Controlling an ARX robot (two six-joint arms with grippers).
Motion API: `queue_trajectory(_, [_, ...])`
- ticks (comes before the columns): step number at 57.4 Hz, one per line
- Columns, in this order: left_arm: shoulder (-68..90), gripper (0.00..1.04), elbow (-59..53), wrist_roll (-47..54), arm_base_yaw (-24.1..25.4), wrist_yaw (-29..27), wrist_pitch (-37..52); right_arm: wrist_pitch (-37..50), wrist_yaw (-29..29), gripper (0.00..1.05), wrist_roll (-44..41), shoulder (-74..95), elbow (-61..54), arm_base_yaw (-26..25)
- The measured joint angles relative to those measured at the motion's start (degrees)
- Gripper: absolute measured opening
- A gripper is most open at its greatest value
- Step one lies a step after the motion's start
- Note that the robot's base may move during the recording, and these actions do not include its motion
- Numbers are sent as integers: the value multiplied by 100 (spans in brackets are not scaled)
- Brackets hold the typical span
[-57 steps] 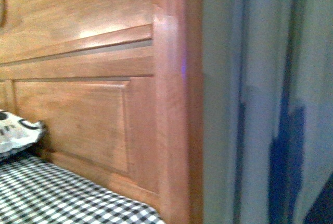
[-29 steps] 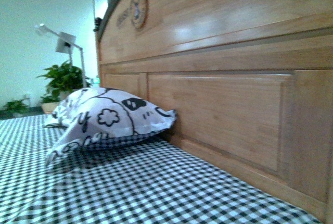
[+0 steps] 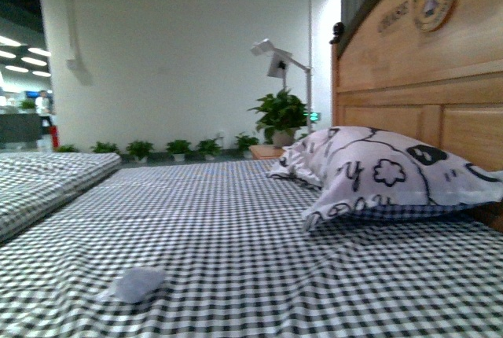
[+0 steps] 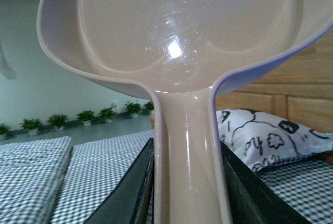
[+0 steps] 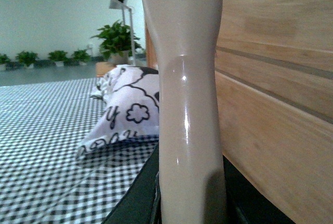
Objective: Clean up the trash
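Note:
The trash (image 3: 134, 284), a small crumpled whitish wad, lies on the black-and-white checked bed sheet (image 3: 236, 236) at the lower left of the front view. Neither arm shows in that view. In the left wrist view my left gripper (image 4: 188, 193) is shut on the handle of the pale beige dustpan (image 4: 177, 31), whose scoop fills the upper part of the picture. In the right wrist view my right gripper (image 5: 190, 198) is shut on the beige brush handle (image 5: 187, 94), held upright beside the wooden headboard (image 5: 276, 78). The trash is out of both wrist views.
A white pillow with black cartoon prints (image 3: 385, 173) rests against the wooden headboard (image 3: 424, 55) on the right. A second checked mattress (image 3: 39, 181) lies at the left. Potted plants (image 3: 279, 114) and a lamp (image 3: 275, 59) stand along the far wall.
The front view has swung left, from the headboard's edge and curtain, past the pillow, to the open bed. The wad has come into view at the lower left.

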Motion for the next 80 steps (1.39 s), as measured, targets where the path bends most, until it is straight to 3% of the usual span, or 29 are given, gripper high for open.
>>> queue_trajectory(21, [-9,29,2,0,-2,61,0,0,7,19,0,13,0,7])
queue_trajectory(26, [129,29,621,-168,-46,-721,-1692,0,17,19,0,0,0,7])
queue_trajectory(28, [284,29,1064,-175,275,-800,-2719,0,13,19,-2,0,0,7])
queue_trajectory(31, [426,29,1342,-111,730,-573,-3543,0,-26,19,-2,-7,0,9])
queue_trajectory(35, [640,29,1488,212,1600,278,-4481,0,-9,19,0,-13,0,7])
queue_trajectory(38, [894,29,1513,535,2057,841,-4625,0,-2,19,-2,-13,0,7])
queue_trajectory(42, [1364,29,1637,1139,2249,1207,-4625,0,-4,19,-2,-13,0,7])
queue_trajectory(57, [2846,29,1921,3499,1961,1462,-4562,0,-7,19,-2,-13,0,7])
queue_trajectory(80, [4489,29,2413,5823,1285,1532,-4876,0,0,19,0,-13,0,7])
